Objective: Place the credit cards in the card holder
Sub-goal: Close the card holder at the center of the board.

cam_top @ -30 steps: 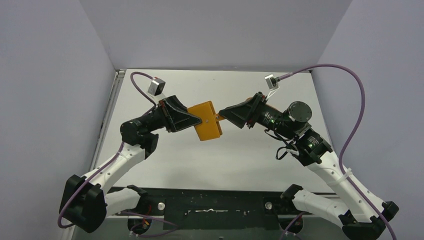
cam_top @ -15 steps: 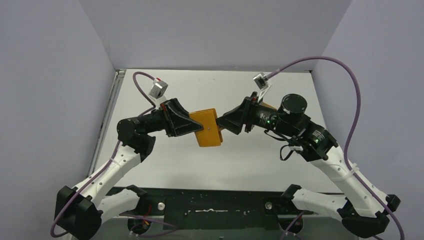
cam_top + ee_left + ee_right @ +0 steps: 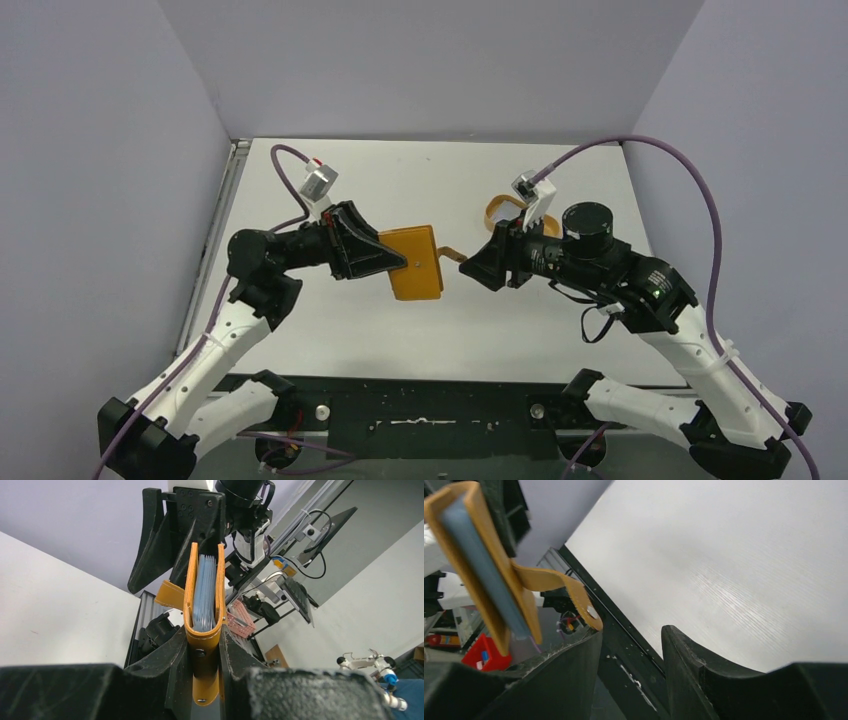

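Left hand (image 3: 398, 262) clamps card holder (image 3: 420, 266); wrist views show plastic sleeves (image 3: 204, 592) inside (right hand (image 3: 631, 636) agape, empty).

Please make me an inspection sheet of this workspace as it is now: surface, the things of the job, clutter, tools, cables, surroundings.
surface: white table, no spill or mark seen.
job's things: orange card holder between the two arms, nearly folded; light blue plastic sleeves sit inside it; its snap tab hangs loose, not fastened.
clutter: one orange curved piece, mostly hidden behind the right arm; cannot tell what it is.
grippers: left tool shut on the card holder at its fold; right tool open, holding nothing, tips beside the snap tab.
cables: a purple cable loops from each arm, free of the tools.
surroundings: grey walls on three sides; black base rail at the near edge.
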### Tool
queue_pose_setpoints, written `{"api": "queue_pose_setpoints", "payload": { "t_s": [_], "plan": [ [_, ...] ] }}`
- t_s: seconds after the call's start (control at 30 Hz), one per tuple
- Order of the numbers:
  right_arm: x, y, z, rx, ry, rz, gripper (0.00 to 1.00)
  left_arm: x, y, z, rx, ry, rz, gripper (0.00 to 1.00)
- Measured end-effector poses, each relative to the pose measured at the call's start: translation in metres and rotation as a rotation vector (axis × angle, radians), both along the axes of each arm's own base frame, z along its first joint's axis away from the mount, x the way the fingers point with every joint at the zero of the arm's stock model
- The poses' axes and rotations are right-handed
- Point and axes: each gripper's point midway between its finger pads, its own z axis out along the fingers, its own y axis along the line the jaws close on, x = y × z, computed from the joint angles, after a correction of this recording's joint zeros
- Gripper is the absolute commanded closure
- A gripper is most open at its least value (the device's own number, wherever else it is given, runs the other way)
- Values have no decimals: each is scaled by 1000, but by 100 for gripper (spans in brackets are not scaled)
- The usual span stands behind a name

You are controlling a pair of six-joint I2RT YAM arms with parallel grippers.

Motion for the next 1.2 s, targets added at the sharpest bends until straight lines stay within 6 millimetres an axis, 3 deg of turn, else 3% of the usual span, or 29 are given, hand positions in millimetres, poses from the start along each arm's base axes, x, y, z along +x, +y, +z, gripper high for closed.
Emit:
{"api": "queue_pose_setpoints", "payload": {
  "t_s": [0.1, 0.23, 0.4, 0.6, 1.0, 1.2],
  "plan": [
    [0, -12, -5, -34, -7, -39, 49, -4, 3, 4, 9, -28, 14, 100],
    [-8, -14, 10, 43, -40, -30, 45, -9, 5, 6, 27, -49, 27, 100],
    [-15, -2, 36, 186, -68, 18, 40, -9, 6, 2, 50, -48, 42, 100],
    [-16, 16, 52, 285, -62, 77, 38, -8, 7, -4, 76, -31, 61, 100],
    [-12, 41, 31, 234, 18, 124, 41, -5, 11, -7, 117, -21, 125, 100],
    [-15, 42, 27, 208, 31, 126, 54, -3, 11, -13, 137, -12, 136, 100]
  ]
}}
